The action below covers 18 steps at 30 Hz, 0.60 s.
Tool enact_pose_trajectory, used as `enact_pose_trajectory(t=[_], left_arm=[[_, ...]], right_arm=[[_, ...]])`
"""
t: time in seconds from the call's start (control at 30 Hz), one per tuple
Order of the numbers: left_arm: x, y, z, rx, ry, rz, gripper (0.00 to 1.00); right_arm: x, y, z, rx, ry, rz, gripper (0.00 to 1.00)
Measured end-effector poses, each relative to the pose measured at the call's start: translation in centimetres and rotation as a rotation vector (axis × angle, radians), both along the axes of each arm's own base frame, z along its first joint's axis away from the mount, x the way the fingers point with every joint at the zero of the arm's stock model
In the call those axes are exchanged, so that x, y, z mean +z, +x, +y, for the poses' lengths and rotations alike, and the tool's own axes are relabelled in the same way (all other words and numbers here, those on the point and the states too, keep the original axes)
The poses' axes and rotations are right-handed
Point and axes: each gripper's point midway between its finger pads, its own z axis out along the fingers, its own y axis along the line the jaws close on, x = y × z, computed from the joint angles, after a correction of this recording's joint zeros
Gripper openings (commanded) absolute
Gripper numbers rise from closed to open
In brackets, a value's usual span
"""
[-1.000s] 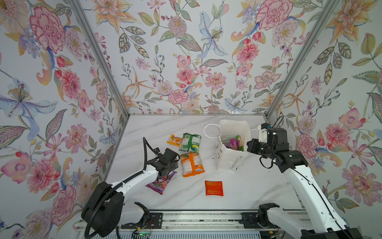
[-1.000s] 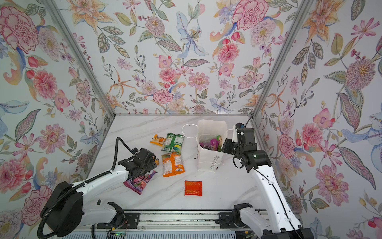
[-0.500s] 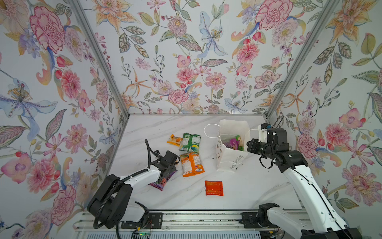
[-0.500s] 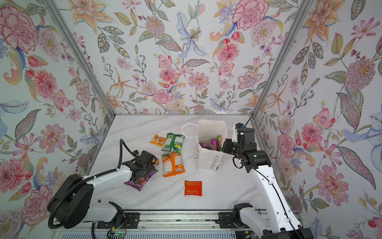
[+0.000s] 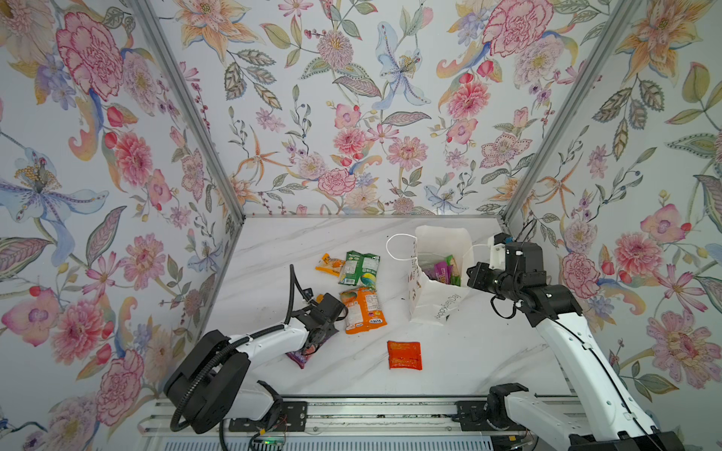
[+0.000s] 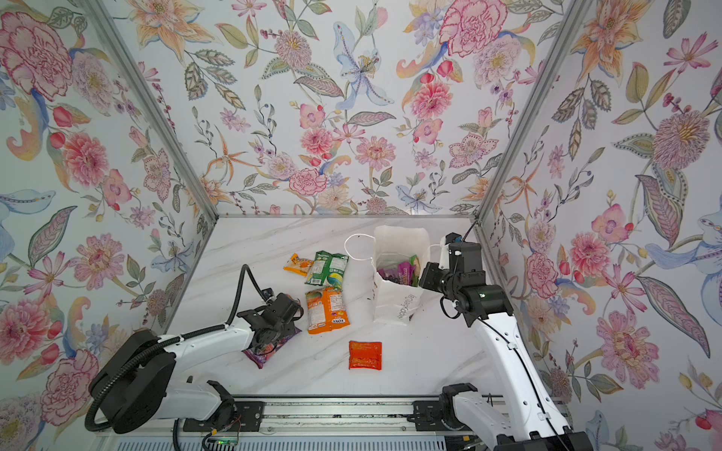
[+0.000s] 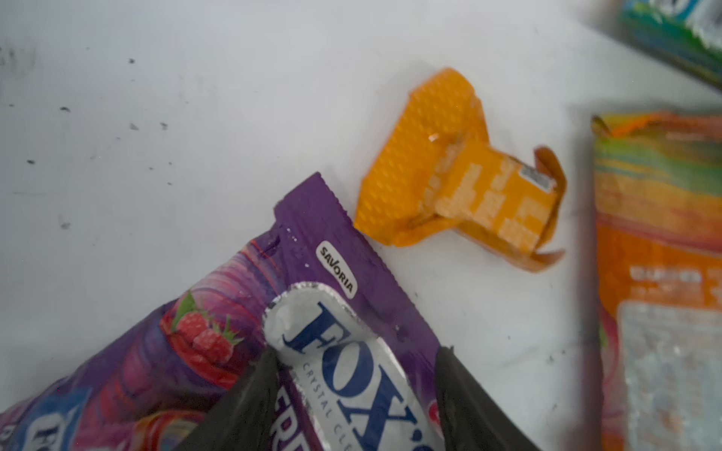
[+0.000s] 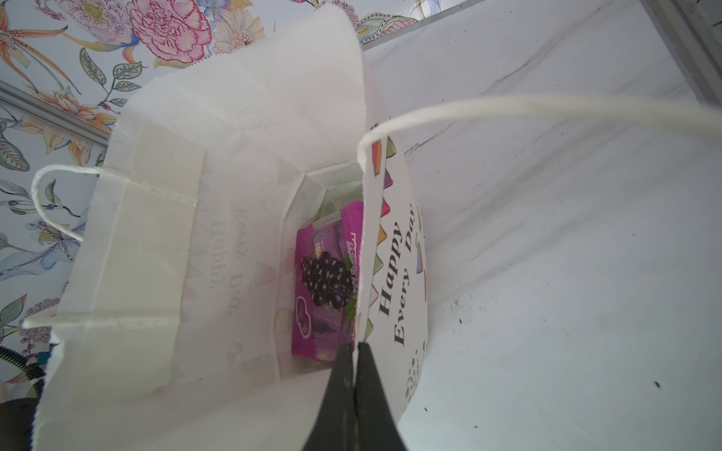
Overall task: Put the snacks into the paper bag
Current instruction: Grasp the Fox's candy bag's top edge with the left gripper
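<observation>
Your paper bag (image 5: 437, 308) stands far right with the grape packet (image 8: 324, 273) inside. Left of it the far packet (image 5: 359, 269) lies just behind the near packet (image 5: 363, 310). Near left, the FOX'S berry packet (image 7: 218, 351) lies under your left gripper (image 7: 355, 359), a flat sachet (image 5: 404, 354) to its right.

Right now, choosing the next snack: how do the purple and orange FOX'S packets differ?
The purple FOX'S packet lies under the parted jaws of the left tool; the orange FOX'S packet lies untouched. Purple sits farther from the paper bag than orange. Both lie on the table.
</observation>
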Motion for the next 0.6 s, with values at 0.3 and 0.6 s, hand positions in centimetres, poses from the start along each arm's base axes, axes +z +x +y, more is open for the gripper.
enact_pose_trajectory(t=[0.3,0.6], left_arm=[[0.9,-4.7,-4.8,-0.306,0.19,0.138,0.69],[3.0,-5.3,-4.5,-0.263,0.211,0.155,0.71]], right_arm=[[0.0,0.0,0.0,0.0,0.0,0.0,0.0],[-0.1,0.0,0.0,0.0,0.0,0.0,0.0]])
